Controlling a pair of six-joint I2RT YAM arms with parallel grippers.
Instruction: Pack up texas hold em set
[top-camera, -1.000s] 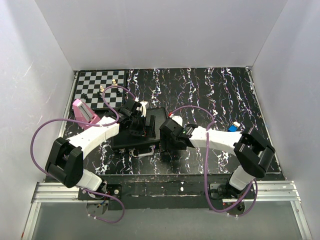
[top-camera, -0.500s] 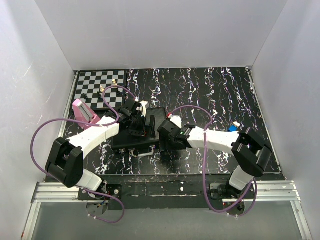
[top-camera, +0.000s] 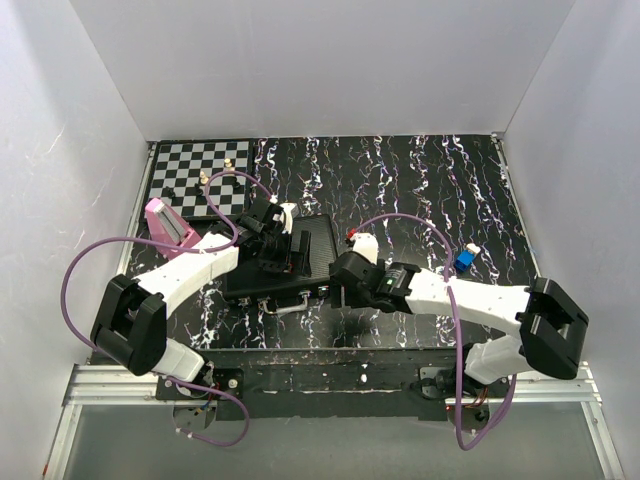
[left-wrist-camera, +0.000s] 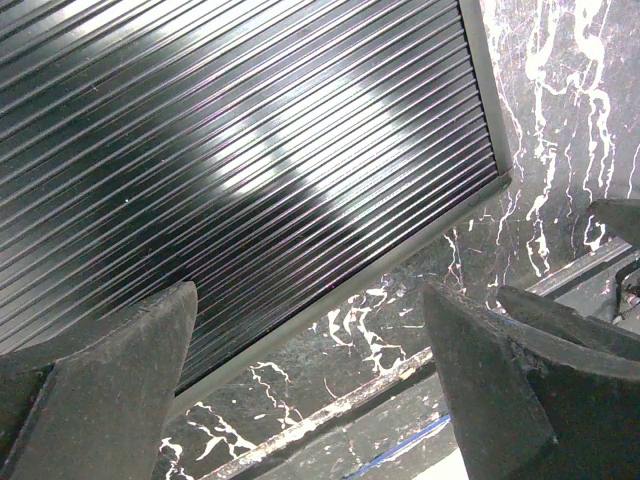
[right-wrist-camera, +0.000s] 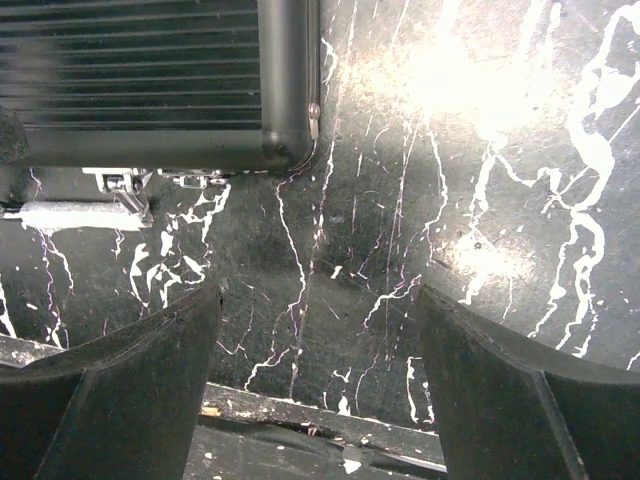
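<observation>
Nearest, the right gripper (right-wrist-camera: 318, 300) hangs over the table (right-wrist-camera: 480, 200), jaws spread and holding nothing, just off the near right corner of the black ribbed case (top-camera: 316, 243). The case lies closed and flat mid-table. The left gripper (left-wrist-camera: 310, 300) hovers above it, jaws spread wide and empty. A chessboard (top-camera: 190, 170) sits in the far left corner.

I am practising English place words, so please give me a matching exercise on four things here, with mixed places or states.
1 briefcase
2 chessboard
3 blue cube
4 right tool

A far left corner of the table
B open, above bare table near the briefcase corner
C closed, flat, in the middle
D on the right half

Pairs: 1-C, 2-A, 3-D, 4-B
</observation>
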